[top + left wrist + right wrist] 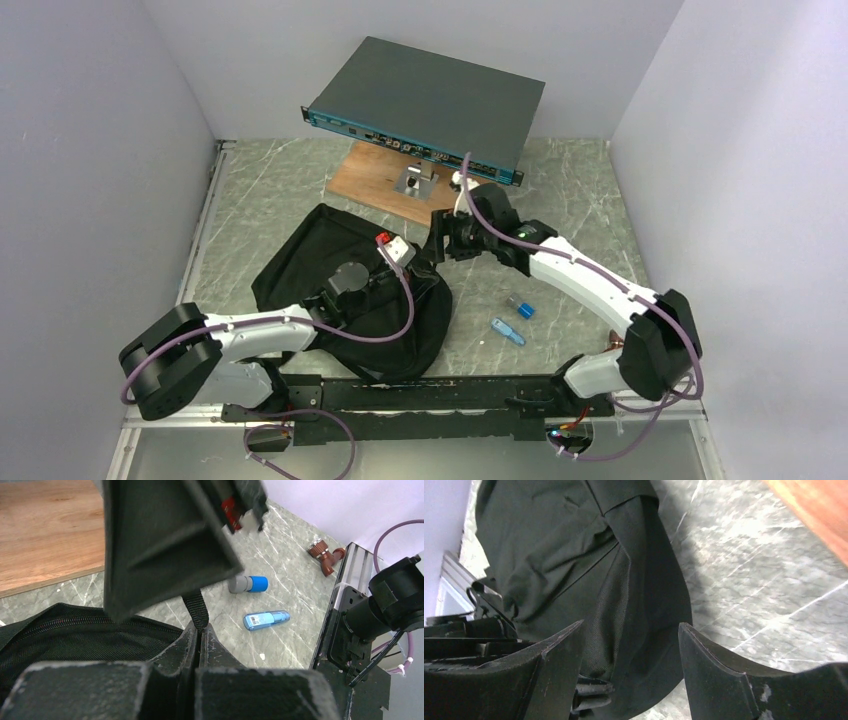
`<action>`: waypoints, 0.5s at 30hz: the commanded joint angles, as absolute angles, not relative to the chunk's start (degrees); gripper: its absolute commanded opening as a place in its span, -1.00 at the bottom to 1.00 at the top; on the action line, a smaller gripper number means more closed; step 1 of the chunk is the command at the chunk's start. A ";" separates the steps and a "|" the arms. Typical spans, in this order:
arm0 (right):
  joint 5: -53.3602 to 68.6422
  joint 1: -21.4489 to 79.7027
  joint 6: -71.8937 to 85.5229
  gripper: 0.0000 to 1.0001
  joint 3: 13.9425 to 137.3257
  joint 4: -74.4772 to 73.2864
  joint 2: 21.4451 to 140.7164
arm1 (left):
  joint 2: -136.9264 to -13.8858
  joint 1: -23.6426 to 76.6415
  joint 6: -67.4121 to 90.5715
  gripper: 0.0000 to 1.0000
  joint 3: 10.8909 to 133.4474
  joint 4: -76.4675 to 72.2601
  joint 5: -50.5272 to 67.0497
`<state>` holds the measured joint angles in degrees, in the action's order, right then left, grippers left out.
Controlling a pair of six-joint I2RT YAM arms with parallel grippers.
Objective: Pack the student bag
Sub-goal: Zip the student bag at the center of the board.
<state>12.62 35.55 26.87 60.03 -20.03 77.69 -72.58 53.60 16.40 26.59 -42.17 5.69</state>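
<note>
The black student bag (320,285) lies flat on the marble table between the arms. My left gripper (408,262) is at its right edge; in the left wrist view (201,628) its jaws are shut on a black webbing strap (198,607) of the bag (75,635). My right gripper (440,240) hovers just beyond it, open and empty. In the right wrist view (631,625) its jaws stand wide apart over the bag's fabric (574,555), and the left gripper's fingertips (594,687) show below them.
A grey-and-blue capped item (519,306) and a blue tube (507,331) lie on the table right of the bag. A dark grey rack device (430,105) stands on a mount over a wooden board (375,180) at the back. A red-brown pipe fitting (326,556) sits by the right base.
</note>
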 commanded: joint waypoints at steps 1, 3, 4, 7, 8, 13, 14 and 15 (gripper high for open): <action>10.25 37.89 25.04 0.40 62.36 -18.01 79.43 | -71.19 53.71 17.50 -1.00 26.63 -47.76 8.55; 9.34 39.25 25.39 0.40 62.14 -17.02 80.57 | -71.11 53.64 17.33 -1.00 26.39 -47.75 8.67; 8.49 39.84 25.33 0.39 62.26 -17.09 81.24 | -71.04 53.70 17.32 -1.00 26.37 -47.83 8.85; 5.72 41.30 24.98 0.16 62.11 -17.51 81.71 | -70.56 53.69 16.97 -1.00 25.97 -47.48 8.64; 5.30 41.65 24.74 0.09 61.67 -17.27 81.32 | -70.31 53.71 16.78 -1.00 25.87 -47.44 8.66; 7.74 41.92 23.11 -0.06 60.80 -17.92 80.54 | -68.75 53.71 14.48 -1.00 25.43 -46.86 9.63; 8.54 42.00 22.59 -0.05 61.04 -18.69 80.66 | -68.48 53.64 13.78 -1.00 25.50 -46.44 9.99; 9.20 42.20 22.12 -0.04 61.23 -19.27 80.68 | -67.87 53.72 12.74 -1.00 25.49 -46.09 10.25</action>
